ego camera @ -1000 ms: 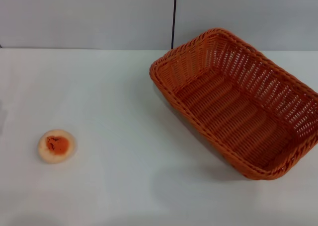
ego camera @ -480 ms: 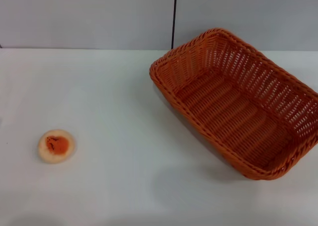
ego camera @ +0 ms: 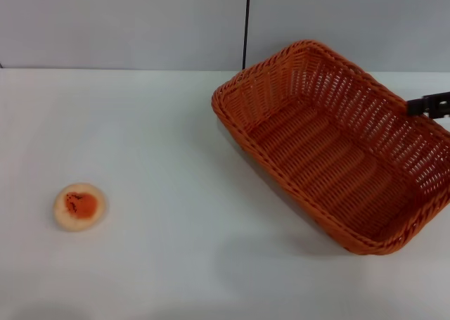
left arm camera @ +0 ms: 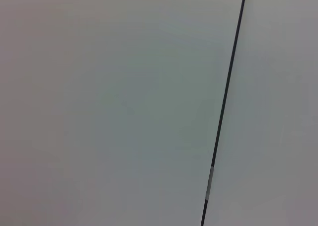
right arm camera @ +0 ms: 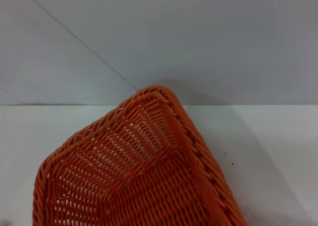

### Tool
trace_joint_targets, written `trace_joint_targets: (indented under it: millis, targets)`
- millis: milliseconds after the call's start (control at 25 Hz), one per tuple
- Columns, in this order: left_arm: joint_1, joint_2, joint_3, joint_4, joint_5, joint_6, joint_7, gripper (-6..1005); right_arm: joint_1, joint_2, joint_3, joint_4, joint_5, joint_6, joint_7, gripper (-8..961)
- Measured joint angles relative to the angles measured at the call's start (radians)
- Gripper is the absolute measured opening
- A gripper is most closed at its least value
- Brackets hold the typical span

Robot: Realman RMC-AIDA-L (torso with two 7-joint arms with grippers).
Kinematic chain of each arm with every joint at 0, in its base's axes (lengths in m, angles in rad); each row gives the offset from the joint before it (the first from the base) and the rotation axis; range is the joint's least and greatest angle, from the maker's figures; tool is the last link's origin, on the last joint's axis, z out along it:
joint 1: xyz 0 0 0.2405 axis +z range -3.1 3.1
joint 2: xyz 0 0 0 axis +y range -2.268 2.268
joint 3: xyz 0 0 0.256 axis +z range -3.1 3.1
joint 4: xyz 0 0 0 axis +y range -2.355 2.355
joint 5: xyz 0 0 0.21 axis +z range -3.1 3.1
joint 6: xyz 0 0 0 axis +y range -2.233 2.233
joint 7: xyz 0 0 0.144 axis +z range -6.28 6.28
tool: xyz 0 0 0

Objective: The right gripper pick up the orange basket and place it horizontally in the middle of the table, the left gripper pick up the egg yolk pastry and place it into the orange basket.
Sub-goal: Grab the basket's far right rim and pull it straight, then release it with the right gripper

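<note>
The orange basket (ego camera: 337, 148) lies diagonally on the right half of the white table (ego camera: 169, 137), empty inside. Its braided rim and one corner fill the lower part of the right wrist view (right arm camera: 144, 166). A black tip of my right gripper (ego camera: 430, 105) shows at the right edge of the head view, over the basket's far long rim. The egg yolk pastry (ego camera: 80, 207) rests flat on the table at the near left, far from the basket. My left gripper is out of view; its wrist camera sees only a wall.
A grey wall with a dark vertical seam (ego camera: 247, 24) stands behind the table's back edge. The same kind of seam (left arm camera: 223, 107) crosses the left wrist view. Bare tabletop lies between pastry and basket.
My right gripper's black tip has come into the head view at the right edge, over the basket's rim. Basket and pastry have not moved.
</note>
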Motion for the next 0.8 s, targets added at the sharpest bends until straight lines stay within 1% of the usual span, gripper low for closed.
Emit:
trace_joint_targets:
  millis: [120,160,360,560,800]
  targets:
    - [0.0,0.0,0.0,0.001,0.001,0.002,0.0,801,0.018,0.003,-0.039,0.06,0.0,0.056,0.0,641]
    - [0.0,0.0,0.0,0.002,0.001,0.008,0.0,801,0.029,0.003,-0.075,0.095,-0.001,0.095,0.0,641]
    - [0.002,0.002,0.004,0.005,0.001,0.031,0.0,800,0.05,0.004,-0.123,0.143,-0.001,0.152,-0.001,637]
    - [0.005,0.002,0.004,0.005,0.0,0.041,0.0,799,0.059,0.012,-0.153,0.142,-0.003,0.167,-0.002,632]
    - [0.013,0.002,0.0,0.004,-0.002,0.053,0.0,798,0.06,0.014,-0.153,0.14,-0.004,0.167,-0.014,627]
